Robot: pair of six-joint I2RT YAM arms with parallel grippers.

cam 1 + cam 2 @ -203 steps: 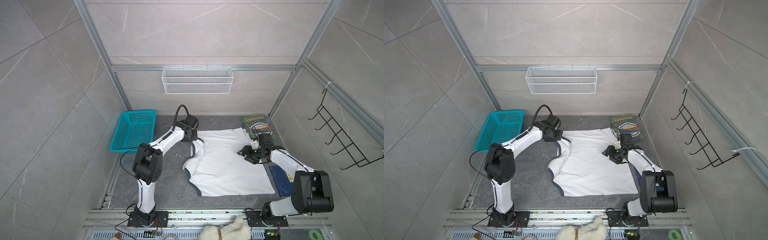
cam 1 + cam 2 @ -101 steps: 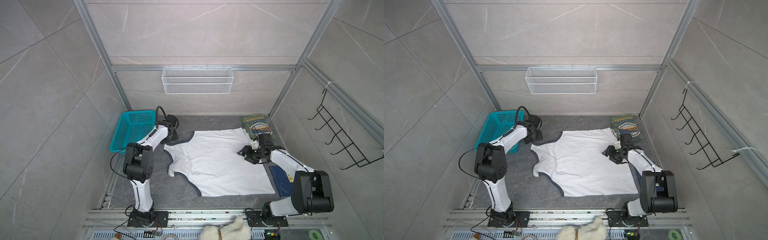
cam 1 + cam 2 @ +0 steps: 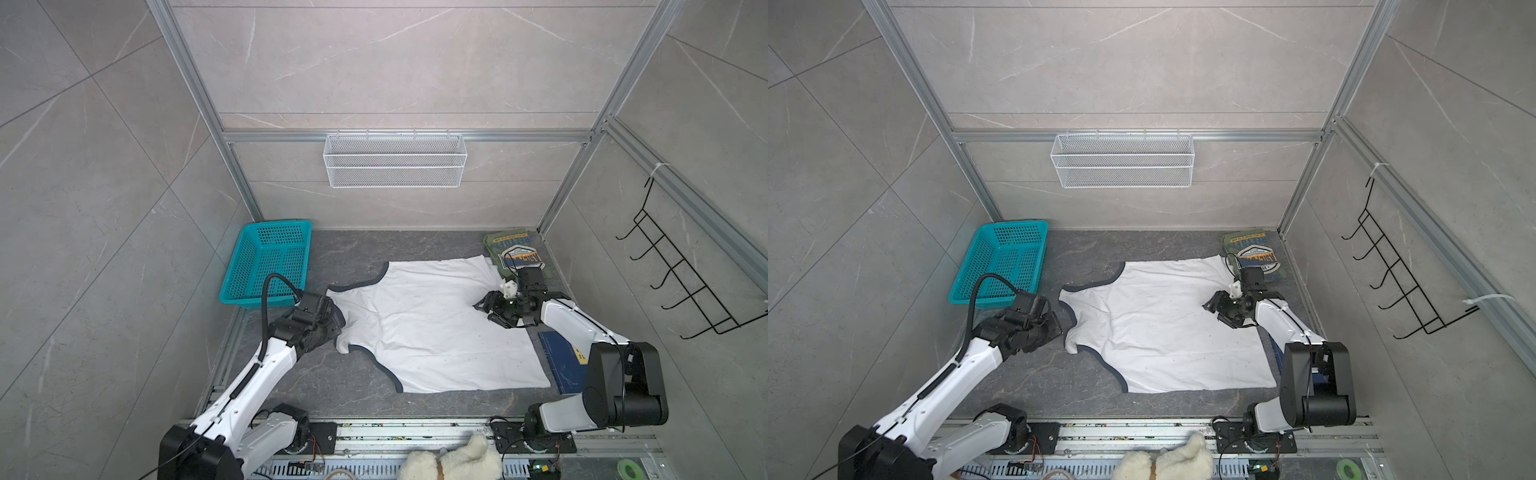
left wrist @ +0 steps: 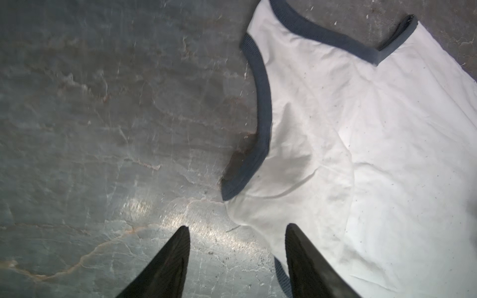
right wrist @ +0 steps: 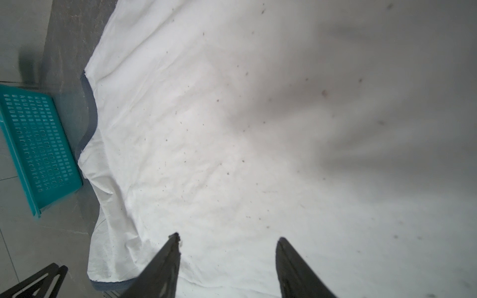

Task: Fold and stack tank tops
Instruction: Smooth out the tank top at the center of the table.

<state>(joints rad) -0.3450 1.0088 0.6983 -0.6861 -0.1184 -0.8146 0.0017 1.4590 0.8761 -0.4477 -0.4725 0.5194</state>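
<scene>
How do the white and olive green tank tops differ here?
The white tank top lies spread open; the olive green tank top is folded small. White shows no print; green shows its badge. White fills the middle; green sits in the far corner. Both rest on the table.

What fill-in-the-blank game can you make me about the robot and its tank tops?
The spread-out tank top is coloured ____.
The olive green tank top is already ____.
The left gripper has its jaws ____, gripping nothing.
The teal basket stands nearer the ____ gripper.
Missing words: white, folded, open, left.
</scene>
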